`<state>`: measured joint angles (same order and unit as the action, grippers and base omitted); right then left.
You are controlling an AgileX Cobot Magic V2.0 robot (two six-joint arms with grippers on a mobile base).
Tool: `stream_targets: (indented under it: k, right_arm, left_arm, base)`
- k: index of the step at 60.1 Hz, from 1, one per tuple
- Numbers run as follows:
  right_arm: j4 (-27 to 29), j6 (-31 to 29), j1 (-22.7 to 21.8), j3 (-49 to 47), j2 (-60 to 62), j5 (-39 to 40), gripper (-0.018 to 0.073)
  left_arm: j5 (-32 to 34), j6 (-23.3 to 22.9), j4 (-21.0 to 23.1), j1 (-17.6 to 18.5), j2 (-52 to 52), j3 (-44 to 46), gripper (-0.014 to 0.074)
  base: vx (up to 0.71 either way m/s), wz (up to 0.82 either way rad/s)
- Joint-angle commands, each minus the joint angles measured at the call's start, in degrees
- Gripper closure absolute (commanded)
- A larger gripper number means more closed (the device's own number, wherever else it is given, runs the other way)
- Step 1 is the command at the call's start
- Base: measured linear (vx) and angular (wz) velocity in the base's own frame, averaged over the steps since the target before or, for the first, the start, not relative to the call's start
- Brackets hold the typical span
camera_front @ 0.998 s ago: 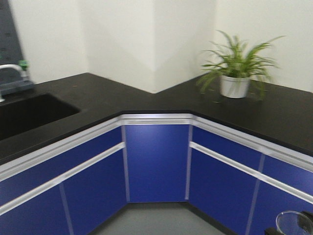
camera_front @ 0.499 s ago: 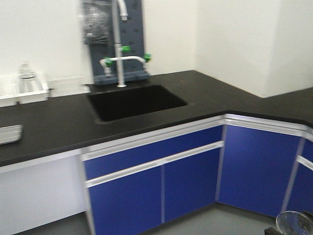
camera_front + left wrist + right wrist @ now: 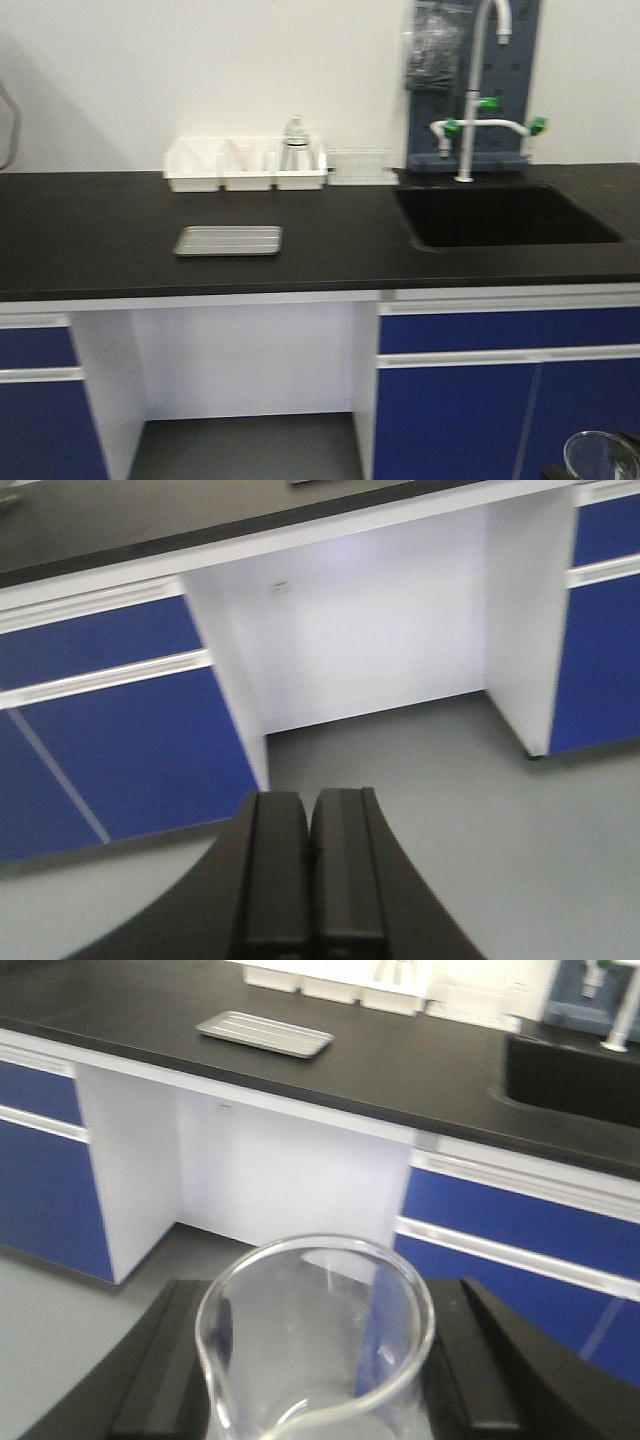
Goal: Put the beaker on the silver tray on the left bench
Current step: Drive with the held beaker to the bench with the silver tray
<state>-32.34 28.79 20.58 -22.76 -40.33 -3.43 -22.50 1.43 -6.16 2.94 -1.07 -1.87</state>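
**Q:** Status of the right gripper (image 3: 318, 1385)?
**A:** It is clamped on the beaker (image 3: 315, 1300), with one finger on each side of the glass. The beaker is upright and carried in front of the blue cabinets (image 3: 520, 1250). It is not on the bench.

**Q:** Left gripper (image 3: 310, 870)?
**A:** Its jaws are pressed together with nothing between them.

**Q:** What has changed from half a second ago?
**A:** The front view has swung left. The silver tray (image 3: 228, 240) was cut off at the left edge and now lies fully in view on the black bench (image 3: 90, 230). The sink (image 3: 505, 215) has shifted from centre to right. The beaker rim remains in the lower-right corner.
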Motion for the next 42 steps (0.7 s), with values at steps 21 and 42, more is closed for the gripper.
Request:
stream_targets:
  k: [21,42]
  right_arm:
    - [-0.2,-0.2,-0.3,-1.8,0.3,4.0,0.057]
    - [-0.2,-0.2,-0.3,-1.8,0.3,3.9,0.057]
  left_arm:
    - [4.7,-0.1,0.0,0.4,-0.4,-1.1,0.0595]
    - [4.7,-0.1,0.0,0.4,-0.4,-1.1,0.0595]
  base:
    - [0.12,0.52]
    - [0.17,0.41]
